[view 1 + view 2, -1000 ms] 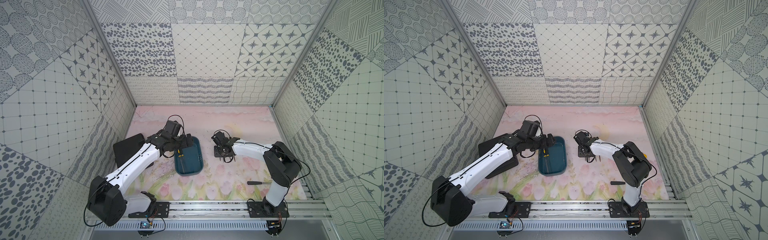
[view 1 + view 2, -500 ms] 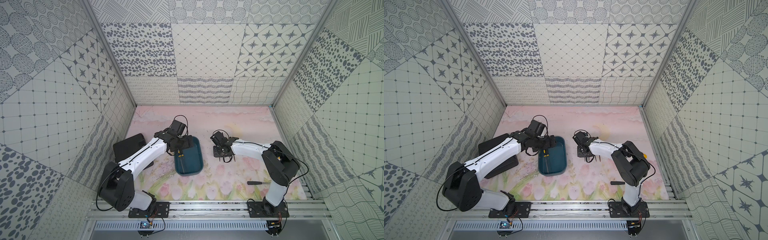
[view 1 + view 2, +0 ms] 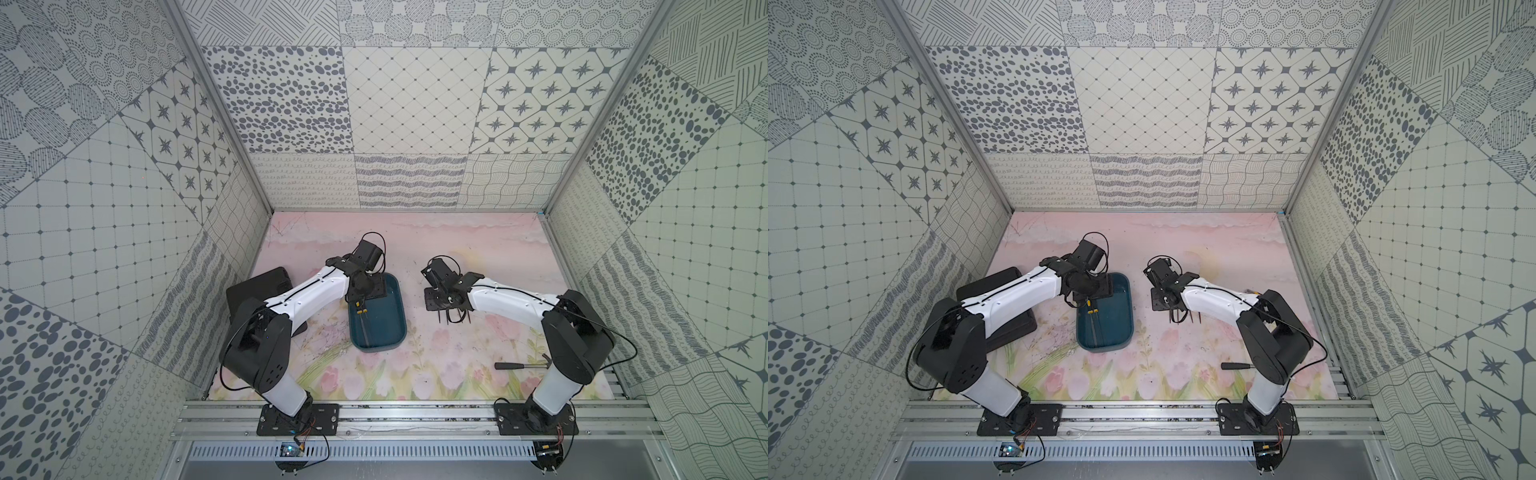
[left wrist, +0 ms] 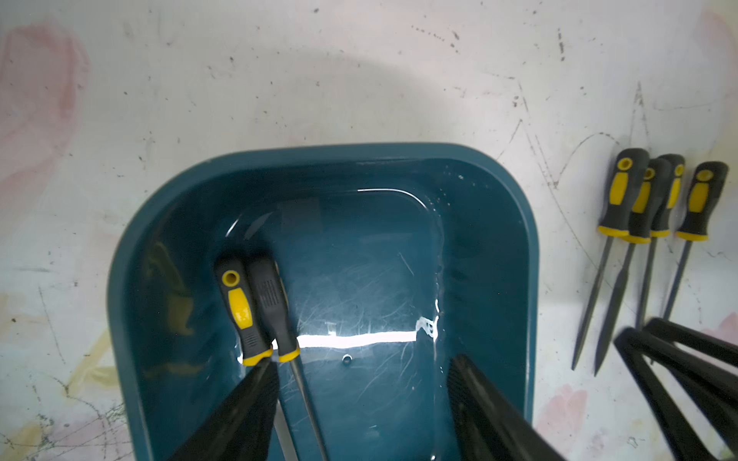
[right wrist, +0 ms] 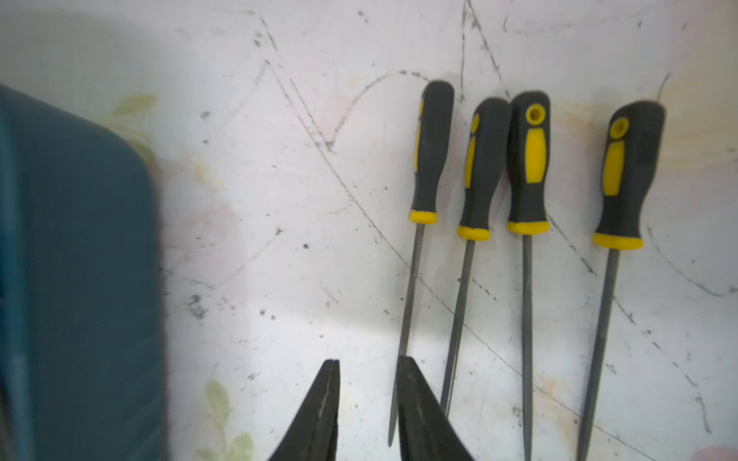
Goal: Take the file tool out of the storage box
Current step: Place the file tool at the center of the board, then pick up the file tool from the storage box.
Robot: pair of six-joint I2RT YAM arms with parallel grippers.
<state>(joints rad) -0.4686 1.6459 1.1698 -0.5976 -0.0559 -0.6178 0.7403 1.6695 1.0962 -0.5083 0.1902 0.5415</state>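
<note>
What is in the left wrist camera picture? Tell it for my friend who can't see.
Two black-and-yellow file tools lie side by side inside the dark teal storage box, with the left gripper open above the box. Four more files lie in a row on the table beside the box.

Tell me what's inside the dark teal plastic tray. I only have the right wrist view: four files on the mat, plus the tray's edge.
Observer: Two black-and-yellow-handled metal files lie side by side in the dark teal plastic tray.
Operator: Left fingers on them?
Observer: No grip; the left fingers stand apart, one over a file's shaft.
Operator: Anything else out?
Observer: A black-handled tool, likely a hammer, lies by the right arm's base.
</note>
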